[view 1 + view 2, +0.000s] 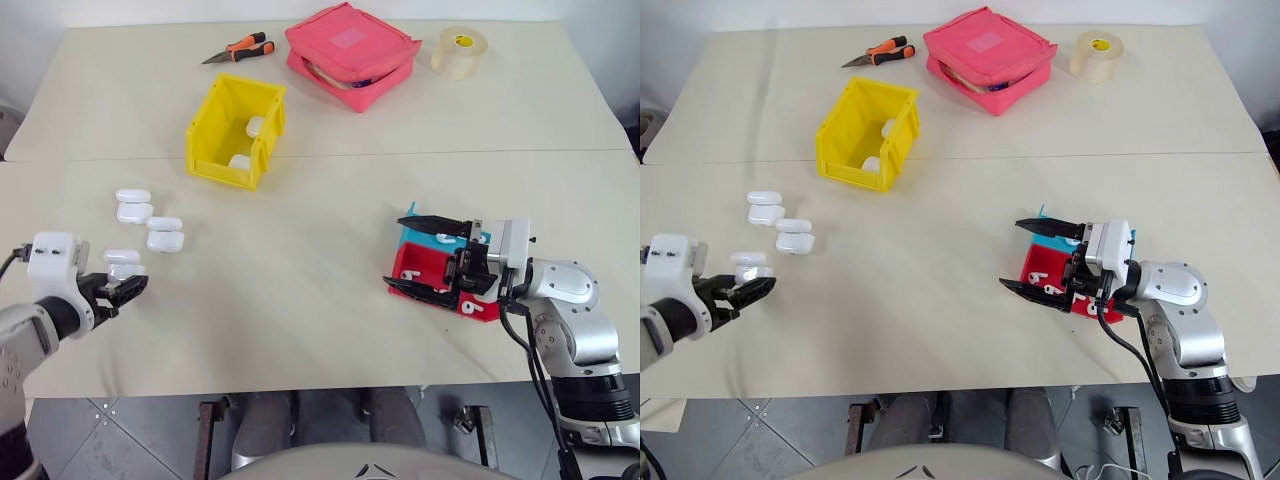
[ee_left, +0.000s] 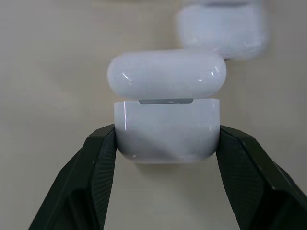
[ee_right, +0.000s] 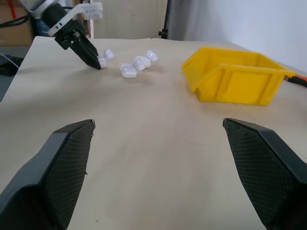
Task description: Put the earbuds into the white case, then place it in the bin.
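My left gripper [image 1: 128,286] is shut on a white case [image 2: 165,129] at the near left of the table. Its black fingers [image 2: 98,167] press both sides of the base, and the lid stands open. Two more white cases [image 1: 150,220] lie just beyond it. The yellow bin [image 1: 205,128] stands further back and holds two white cases [image 1: 255,126]. At the right, my right gripper [image 1: 420,257] is open, level and pointing left over a red tray [image 1: 425,266] and a blue tray [image 1: 412,238]. Small white earbuds [image 1: 478,309] lie in the trays.
A pink zippered pouch [image 1: 350,52] sits at the back centre, with a tape roll [image 1: 459,50] to its right and orange-handled pliers [image 1: 240,48] to its left. A seam crosses the table behind the trays and cases.
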